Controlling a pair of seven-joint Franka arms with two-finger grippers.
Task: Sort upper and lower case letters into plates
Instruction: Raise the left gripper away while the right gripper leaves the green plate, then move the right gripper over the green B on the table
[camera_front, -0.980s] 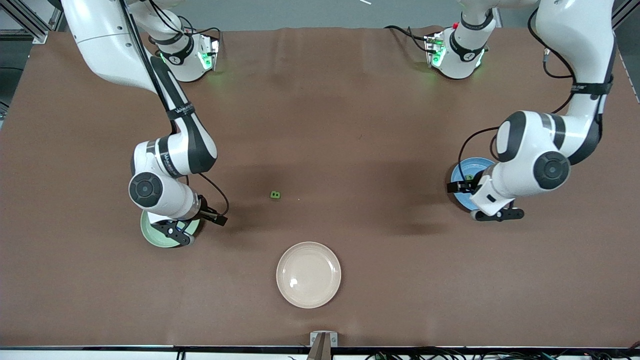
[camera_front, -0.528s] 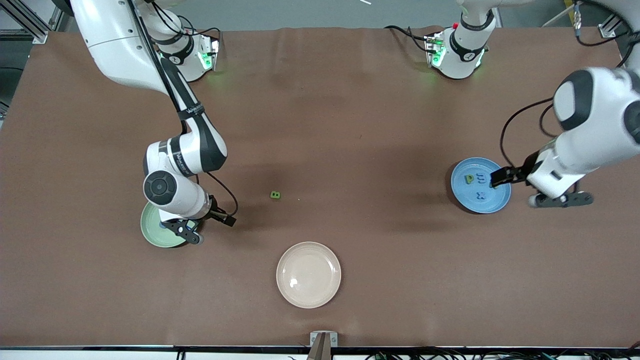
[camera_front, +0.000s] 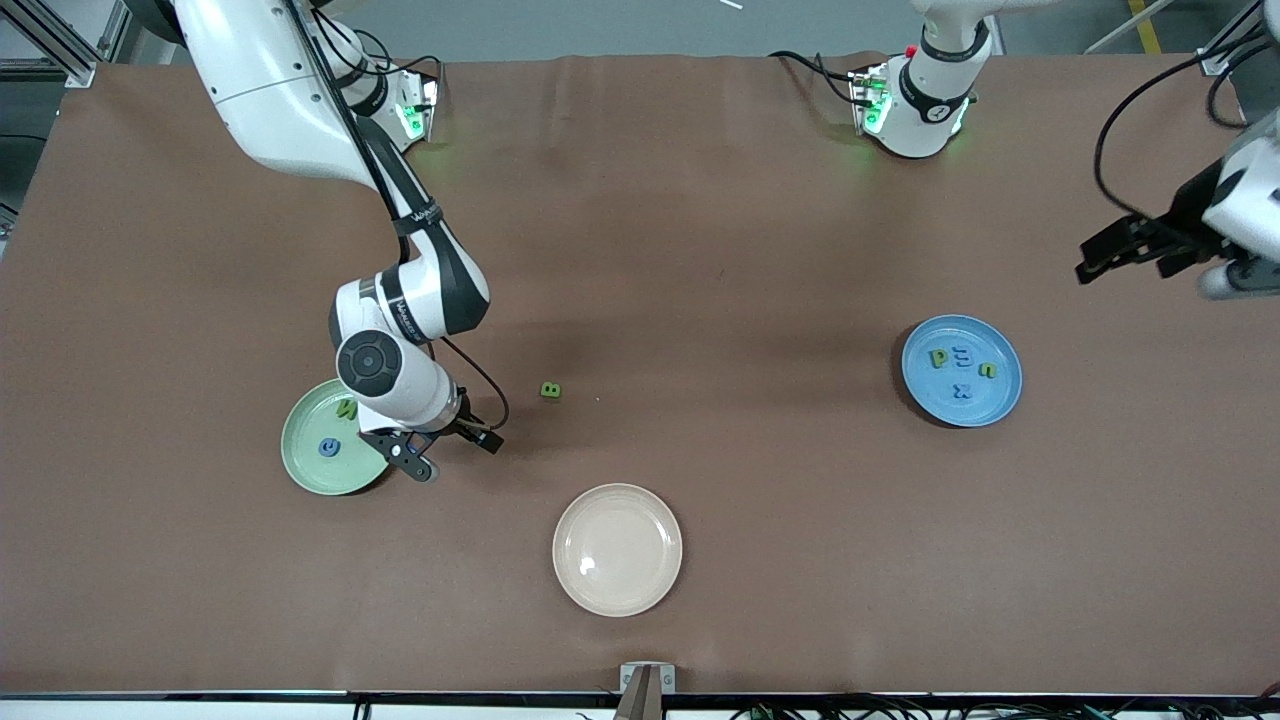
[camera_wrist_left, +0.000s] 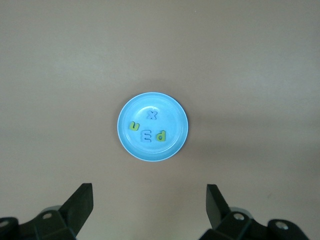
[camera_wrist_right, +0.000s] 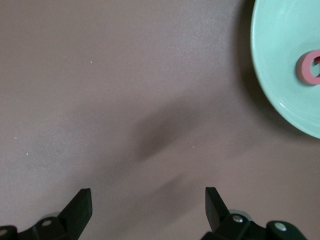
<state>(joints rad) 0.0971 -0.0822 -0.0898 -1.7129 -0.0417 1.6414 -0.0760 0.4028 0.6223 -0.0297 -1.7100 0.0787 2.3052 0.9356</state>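
The brown table (camera_front: 700, 250) carries three round shallow plates. The pale mint green plate (camera_front: 305, 460) lies toward the right arm's end of the table; it holds a blue letter (camera_front: 329, 448) and a green letter (camera_front: 347, 409); the right wrist view shows its rim (camera_wrist_right: 280, 75) and a pink ring-shaped letter (camera_wrist_right: 309, 67) on it. The right gripper (camera_front: 425, 455) hangs low over the table just beside this plate; its jaws stand wide apart and carry nothing. A small green letter block (camera_front: 550, 390) lies alone on the table, near the middle. The cream-beige plate (camera_front: 617, 549) lies nearer to the front camera than the block; nothing lies in it. The sky blue plate (camera_front: 990, 400) lies toward the left arm's end of the table; it holds four letters (camera_front: 962, 368), two green and two blue; the left wrist view shows it from above (camera_wrist_left: 172, 142). The left gripper (camera_front: 1130, 250) hangs high over bare table at that end; its jaws stand wide apart and carry nothing.
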